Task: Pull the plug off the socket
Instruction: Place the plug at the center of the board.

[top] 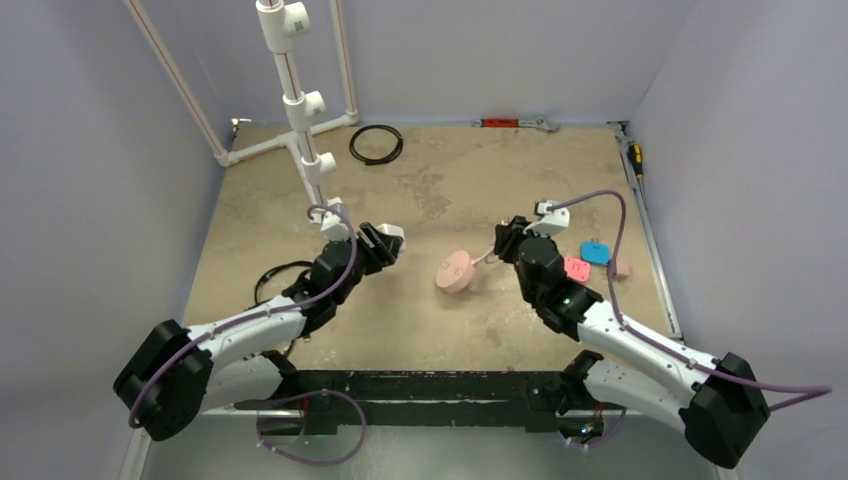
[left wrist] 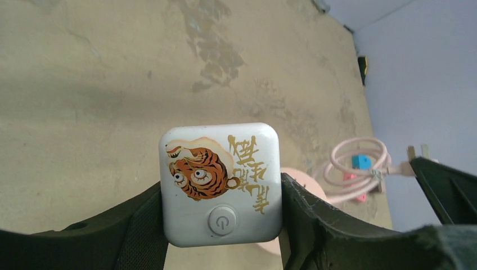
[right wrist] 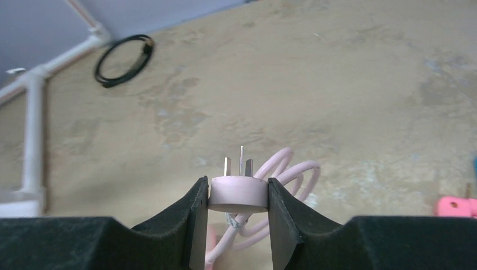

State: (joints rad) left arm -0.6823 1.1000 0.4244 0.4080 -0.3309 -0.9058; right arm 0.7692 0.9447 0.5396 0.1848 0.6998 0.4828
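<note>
The left pincer (left wrist: 222, 225) clamps the socket (left wrist: 220, 183), the right pincer (right wrist: 236, 209) the plug (right wrist: 236, 192), prongs (right wrist: 241, 163) pointing forward past the jaws.

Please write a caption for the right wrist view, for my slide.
The right gripper holds the pink plug by its body, prongs bare, above the table.

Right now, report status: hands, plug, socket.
Left hand shut on socket. Right hand shut on plug, prongs bare, clear of socket. Pink disc lies between arms.
</note>
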